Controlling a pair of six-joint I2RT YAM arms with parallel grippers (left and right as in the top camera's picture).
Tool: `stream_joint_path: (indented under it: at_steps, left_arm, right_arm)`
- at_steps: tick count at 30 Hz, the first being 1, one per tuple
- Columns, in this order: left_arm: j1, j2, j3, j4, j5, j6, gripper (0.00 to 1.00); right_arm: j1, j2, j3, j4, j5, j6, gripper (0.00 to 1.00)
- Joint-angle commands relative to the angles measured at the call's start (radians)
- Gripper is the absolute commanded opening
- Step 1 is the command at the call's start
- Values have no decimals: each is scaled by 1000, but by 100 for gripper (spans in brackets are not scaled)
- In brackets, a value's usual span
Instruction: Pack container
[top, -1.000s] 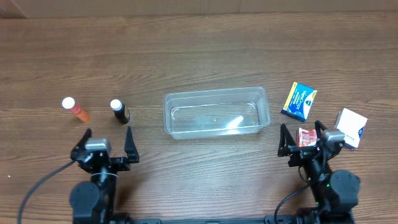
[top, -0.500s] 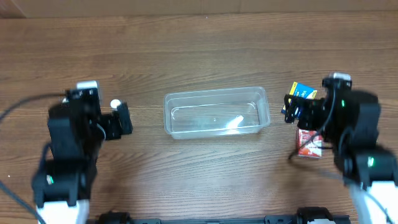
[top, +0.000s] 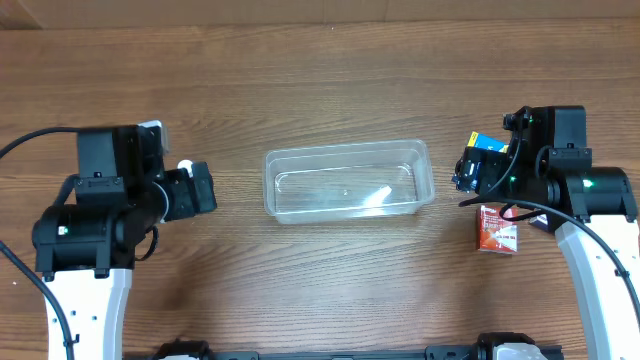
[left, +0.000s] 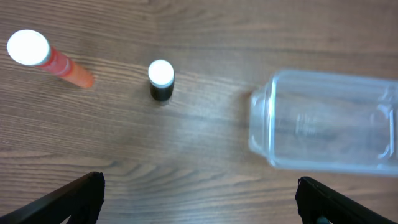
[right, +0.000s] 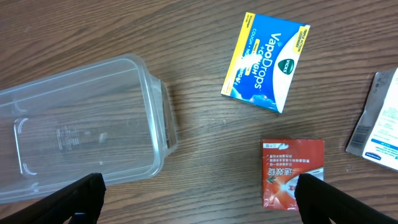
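The clear plastic container stands empty at the table's middle; it also shows in the left wrist view and the right wrist view. My left gripper is open and empty, above bare wood just left of the container. A black bottle with a white cap and an orange bottle with a white cap stand beyond it. My right gripper is open and empty, right of the container. A blue-and-yellow VapoDrops box, a red box and a white box lie near it.
In the overhead view the left arm covers the orange bottle, and the right arm covers most of the white box. The red box lies below the right arm. Cables trail from both arms.
Both arms have risen from the table's front edge and moved forward, the left over the bottles and the right over the boxes. Nothing has been taken hold of.
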Motion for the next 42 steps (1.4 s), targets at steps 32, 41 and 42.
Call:
stream_joint_path:
  at_steps: [32,41,42]
  left_arm:
    - [95,748,154,95,-30,117,84]
    - [94,748,154,99,-30,117,39]
    - [94,748,154,100,-30,117,38]
  right_arm:
    - [-6,-9,34,4,16,-5,100]
    - [-6,-9,34,5,16,-5,100]
    - [-6,-9,34,5,16,-6,100]
